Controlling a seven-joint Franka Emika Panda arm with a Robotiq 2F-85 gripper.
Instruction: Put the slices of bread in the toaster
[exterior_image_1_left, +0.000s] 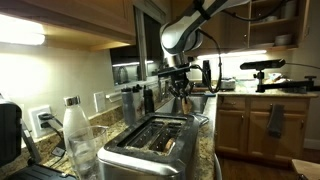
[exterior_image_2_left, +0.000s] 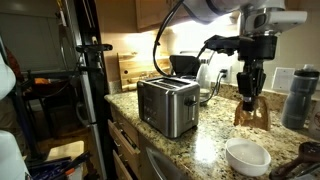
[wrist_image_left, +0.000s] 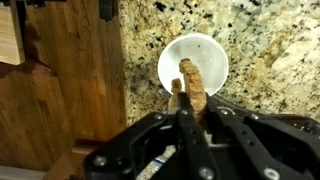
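The brushed-steel toaster (exterior_image_1_left: 150, 143) (exterior_image_2_left: 167, 106) stands on the granite counter, its two long slots facing up. My gripper (exterior_image_2_left: 250, 88) (exterior_image_1_left: 180, 86) (wrist_image_left: 190, 102) hangs well away from it, above the counter. It is shut on tan-brown bread (exterior_image_2_left: 252, 113) (wrist_image_left: 190, 75) (exterior_image_1_left: 183, 101), which hangs below the fingers. In an exterior view the bread fans out like two slices; I cannot tell whether both are gripped. In the wrist view the bread sticks out over a white bowl.
A white bowl (exterior_image_2_left: 247, 157) (wrist_image_left: 210, 52) sits on the granite counter (exterior_image_2_left: 205, 150) near the gripper. A dark brown, long-handled object (wrist_image_left: 60, 90) lies beside it. A clear bottle with a silver cap (exterior_image_1_left: 75, 130) stands by the toaster. A dark bottle (exterior_image_2_left: 298, 97) stands beyond the gripper.
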